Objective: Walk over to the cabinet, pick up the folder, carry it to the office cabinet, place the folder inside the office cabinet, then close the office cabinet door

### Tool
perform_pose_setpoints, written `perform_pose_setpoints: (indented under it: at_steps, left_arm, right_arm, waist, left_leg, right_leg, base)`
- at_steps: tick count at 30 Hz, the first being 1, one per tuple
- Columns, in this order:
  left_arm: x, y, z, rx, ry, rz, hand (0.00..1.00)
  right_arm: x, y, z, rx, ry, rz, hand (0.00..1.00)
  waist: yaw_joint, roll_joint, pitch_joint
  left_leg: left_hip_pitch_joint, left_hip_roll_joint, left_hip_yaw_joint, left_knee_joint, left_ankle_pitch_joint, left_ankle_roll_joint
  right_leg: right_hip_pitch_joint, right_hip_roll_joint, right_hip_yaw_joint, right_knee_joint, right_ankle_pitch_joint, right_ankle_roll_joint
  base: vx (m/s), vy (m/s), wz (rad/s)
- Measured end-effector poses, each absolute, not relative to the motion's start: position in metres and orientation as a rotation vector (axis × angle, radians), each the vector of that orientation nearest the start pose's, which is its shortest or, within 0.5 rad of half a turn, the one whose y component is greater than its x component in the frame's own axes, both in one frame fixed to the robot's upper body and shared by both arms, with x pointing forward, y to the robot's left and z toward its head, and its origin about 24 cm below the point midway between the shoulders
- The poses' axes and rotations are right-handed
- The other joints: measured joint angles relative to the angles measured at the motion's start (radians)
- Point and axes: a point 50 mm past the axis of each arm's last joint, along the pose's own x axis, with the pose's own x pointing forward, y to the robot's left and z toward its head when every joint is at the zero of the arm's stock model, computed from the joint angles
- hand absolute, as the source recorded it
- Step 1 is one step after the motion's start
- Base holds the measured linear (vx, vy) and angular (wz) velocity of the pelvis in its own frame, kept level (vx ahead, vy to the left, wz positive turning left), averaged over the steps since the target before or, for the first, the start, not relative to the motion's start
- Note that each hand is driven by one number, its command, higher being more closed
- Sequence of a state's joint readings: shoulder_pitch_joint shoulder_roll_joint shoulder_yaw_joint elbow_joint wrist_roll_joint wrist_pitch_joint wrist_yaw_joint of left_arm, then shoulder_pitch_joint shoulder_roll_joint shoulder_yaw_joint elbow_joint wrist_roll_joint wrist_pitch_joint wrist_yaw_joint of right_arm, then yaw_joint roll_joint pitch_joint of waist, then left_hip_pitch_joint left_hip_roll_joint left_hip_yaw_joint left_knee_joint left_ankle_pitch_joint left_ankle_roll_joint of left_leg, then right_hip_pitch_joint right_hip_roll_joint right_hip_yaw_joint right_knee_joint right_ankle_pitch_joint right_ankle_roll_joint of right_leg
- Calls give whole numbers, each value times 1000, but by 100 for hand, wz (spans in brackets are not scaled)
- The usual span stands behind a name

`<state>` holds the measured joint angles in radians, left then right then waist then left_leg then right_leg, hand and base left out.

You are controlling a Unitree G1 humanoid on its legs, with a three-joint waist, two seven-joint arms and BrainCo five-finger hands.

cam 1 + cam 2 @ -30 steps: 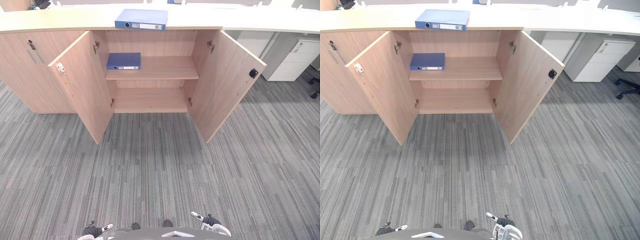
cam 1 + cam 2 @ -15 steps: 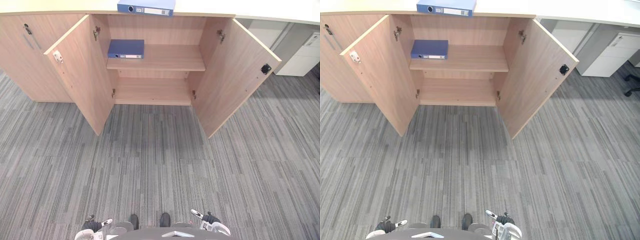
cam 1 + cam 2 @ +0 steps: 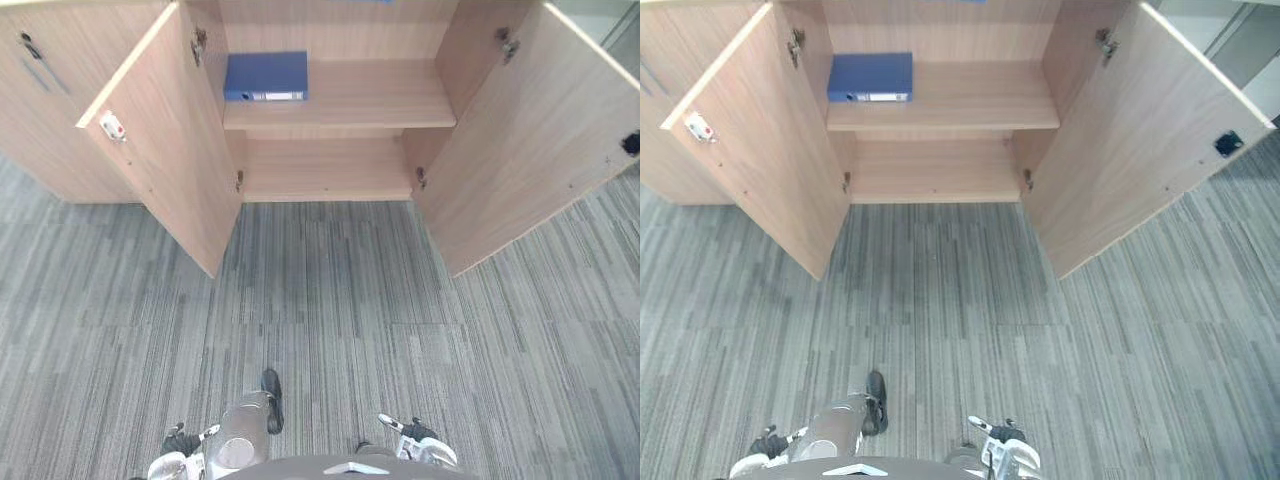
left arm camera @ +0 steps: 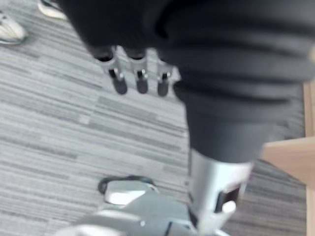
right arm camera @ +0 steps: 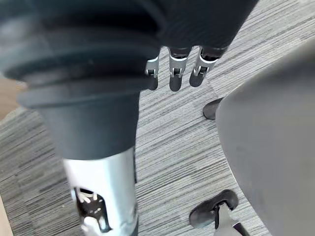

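A blue folder [image 3: 265,75] lies flat on the left end of the upper shelf [image 3: 370,100] of a light wooden cabinet ahead of me. Both cabinet doors stand wide open, the left door [image 3: 170,140] and the right door [image 3: 540,130] swung out towards me. My left hand [image 3: 185,440] hangs low at my side, far from the cabinet. In the left wrist view its fingers [image 4: 140,81] hang relaxed with nothing in them. My right hand [image 3: 410,435] hangs the same way on the other side, its fingers [image 5: 174,73] loose over the carpet and holding nothing.
Grey striped carpet [image 3: 330,300] runs from me to the cabinet. The lower shelf [image 3: 330,165] is bare. A closed wooden cabinet front [image 3: 40,110] adjoins on the left. A person's light shoe [image 4: 10,27] rests on the carpet in the left wrist view.
The camera has moved closer: the cabinet looks larger and its top, with the second folder, has slid out of the picture. Both hands still hang at my sides.
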<state>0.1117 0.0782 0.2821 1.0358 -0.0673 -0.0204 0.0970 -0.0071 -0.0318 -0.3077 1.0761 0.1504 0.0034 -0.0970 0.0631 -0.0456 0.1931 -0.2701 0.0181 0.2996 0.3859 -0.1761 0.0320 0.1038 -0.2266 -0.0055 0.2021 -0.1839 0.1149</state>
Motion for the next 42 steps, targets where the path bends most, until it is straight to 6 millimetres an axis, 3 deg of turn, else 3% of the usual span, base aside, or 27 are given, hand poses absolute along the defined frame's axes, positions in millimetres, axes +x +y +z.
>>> perform_pose_setpoints:
  at_steps: [1, 3, 5, 6, 7, 9, 10, 11, 12, 15, 17, 20, 21, 23, 26, 28, 29, 30, 31, 33, 34, 36, 37, 38, 40, 41, 42]
  left_arm:
    - [78, 222, -160, -79, 1104, 457, 0]
    - [78, 220, -160, -81, 1101, 447, 0]
    - [81, 221, -159, -72, 1095, 439, 0]
    - [83, 220, -159, -63, 1091, 423, 0]
    - [89, 218, -158, -65, 1075, 415, 0]
    - [100, 215, -155, -69, 1047, 403, 0]
    - [104, 212, -155, -71, 1038, 393, 0]
    - [104, 211, -155, -74, 1037, 391, 0]
    - [104, 212, -155, -74, 1035, 394, 0]
    - [105, 191, -158, -142, 1044, 389, 0]
    - [104, 188, -159, -177, 1048, 411, 0]
    - [107, 192, -157, -210, 1014, 448, 0]
    - [107, 194, -156, -218, 1003, 462, 0]
    - [111, 196, -153, -222, 977, 473, 0]
    - [117, 193, -150, -236, 943, 467, 0]
    - [118, 192, -149, -240, 936, 463, 0]
    - [117, 191, -150, -240, 941, 459, 0]
    - [116, 190, -151, -242, 947, 460, 0]
    - [112, 189, -152, -245, 962, 461, 0]
    - [109, 198, -153, -210, 981, 457, 0]
    - [109, 200, -153, -203, 982, 455, 0]
    - [108, 199, -154, -191, 995, 440, 0]
    - [107, 199, -155, -185, 1000, 433, 0]
    - [105, 198, -156, -169, 1018, 418, 0]
    - [105, 196, -157, -155, 1029, 394, 0]
    - [106, 196, -157, -154, 1027, 390, 0]
    - [107, 193, -157, -159, 1025, 386, 0]
  right_arm:
    - [117, -201, -157, 221, 1049, -457, 0]
    - [125, -204, -153, 198, 1021, -437, 0]
    - [129, -205, -152, 189, 1008, -428, 0]
    - [133, -205, -149, 185, 987, -422, 0]
    - [137, -202, -148, 163, 972, -392, 0]
    - [144, -200, -144, 154, 942, -373, 0]
    - [145, -200, -144, 150, 937, -369, 0]
    - [142, -199, -145, 152, 947, -370, 0]
    - [139, -198, -146, 157, 953, -371, 0]
    - [145, -210, -142, 147, 921, -393, 0]
    - [143, -210, -143, 165, 925, -410, 0]
    - [135, -208, -143, 161, 927, -405, 0]
    - [134, -208, -143, 160, 925, -407, 0]
    - [133, -208, -144, 163, 930, -409, 0]
    - [133, -208, -144, 162, 932, -413, 0]
    - [130, -208, -145, 161, 942, -418, 0]
    - [127, -209, -146, 161, 954, -421, 0]
    - [125, -209, -147, 159, 964, -422, 0]
    - [118, -207, -150, 162, 992, -424, 0]
    - [112, -197, -155, 186, 1028, -412, 0]
    - [111, -195, -156, 191, 1032, -410, 0]
    - [112, -195, -156, 190, 1031, -405, 0]
    - [113, -197, -155, 178, 1028, -400, 0]
    - [115, -200, -154, 158, 1020, -390, 0]
    - [116, -199, -153, 148, 1012, -370, 0]
    - [117, -199, -153, 147, 1007, -367, 0]
    - [120, -198, -151, 152, 992, -367, 0]
  waist:
    - [3, 0, 0]
    - [-14, 15, 7]
    - [-27, 17, 8]
    - [-35, 28, 15]
    - [-46, 29, 16]
    - [-59, 30, 17]
    - [-68, 29, 17]
    - [-74, 17, 13]
    - [-74, -2, 13]
    - [-71, 74, 14]
    - [-76, 81, 14]
    - [-69, 75, 23]
    - [-60, 75, 28]
    - [-48, 75, 28]
    - [-21, 74, 28]
    - [-14, 72, 27]
    - [-13, 72, 19]
    - [-10, 71, 9]
    - [0, 66, -20]
    - [-11, 11, -59]
    - [-9, 3, -61]
    - [3, 12, -54]
    - [1, 22, -48]
    - [-9, 25, -45]
    - [-16, 27, -45]
    - [-20, 26, -45]
    - [-37, 26, -45]
  left_leg:
    - [30, -2, 15, -8, -12, 6]
    - [160, -7, 38, -70, -39, 27]
    - [219, -13, 38, -106, -41, 28]
    - [318, -16, 37, -170, -40, 28]
    - [392, -7, 31, -205, -40, 28]
    - [429, 3, 8, -233, -40, 28]
    - [448, 0, -10, -253, -40, 15]
    - [472, -19, -39, -269, -50, -17]
    - [485, -36, -62, -272, -59, -33]
    - [528, 33, -96, -265, -61, -77]
    - [496, 67, -109, -162, -62, -87]
    - [322, 180, -111, 314, -28, -136]
    - [245, 220, -104, 488, -39, -126]
    - [139, 228, -90, 557, -82, -127]
    - [59, 193, -42, 380, -117, -111]
    - [37, 140, -56, 141, -94, -113]
    - [47, 108, -73, -10, -37, -109]
    - [46, 96, -90, -59, 22, -91]
    - [65, 73, -109, -81, 114, -41]
    - [91, 35, -59, -82, 77, -8]
    - [105, 31, -44, -86, 67, -2]
    - [217, 20, -19, -145, 47, 22]
    - [254, 16, -22, -165, 42, 29]
    - [313, 8, -28, -188, 28, 49]
    - [395, 4, -44, -233, 20, 56]
    - [405, 5, -56, -240, 20, 56]
    - [415, 9, -102, -251, 15, 46]
  right_leg:
    - [-24, -6, 17, 71, 4, 7]
    - [-175, -13, 43, 475, 46, 60]
    - [-240, -10, 15, 618, 26, 49]
    - [-309, -3, -63, 721, -43, 1]
    - [-360, 29, -142, 669, -94, -51]
    - [-422, 83, -186, 471, -91, -69]
    - [-439, 108, -188, 322, -33, -81]
    - [-432, 128, -175, 162, 117, -101]
    - [-431, 125, -156, 128, 227, -128]
    - [-415, 163, -182, 192, 131, -131]
    - [-380, 183, -203, 184, 88, -139]
    - [-260, 224, -223, 134, 41, -153]
    - [-218, 246, -214, 124, 18, -171]
    - [-160, 266, -181, 91, 1, -179]
    - [-103, 264, -111, 41, -6, -166]
    - [-60, 248, -67, 9, -13, -148]
    - [-35, 240, -45, -10, -18, -121]
    - [-28, 238, -29, -16, -26, -109]
    - [-22, 230, 9, -19, -43, -83]
    - [-18, 174, 29, -1, -56, -60]
    - [-22, 166, 31, 19, -55, -52]
    - [-91, 154, 30, 273, -30, 35]
    - [-129, 144, 22, 378, -21, 55]
    - [-185, 126, -9, 544, -45, 53]
    - [-249, 104, -69, 651, -104, -14]
    - [-267, 104, -81, 646, -115, -26]
    - [-316, 112, -87, 536, -126, -31]
  base:
    - [508, 298, -81]
    - [381, 173, -54]
    - [284, 109, -15]
    - [500, 77, -6]
    - [557, 20, 16]
    - [450, -76, 47]
    - [445, -152, 65]
    - [466, -175, 69]
    - [314, -139, 47]
    - [320, -168, 20]
    - [332, -227, 20]
    - [319, -241, 15]
    - [265, -138, -26]
    - [289, -102, -48]
    - [308, 22, -76]
    - [344, 128, -67]
    - [294, 143, -57]
    - [516, 291, -77]
    - [481, 275, -65]
    - [504, 237, -53]
    - [462, 183, -50]
    - [402, 194, -54]
    - [316, 154, -33]
    - [240, 72, -9]
    - [299, 46, 16]
    - [315, -77, 74]
    - [306, -147, 107]
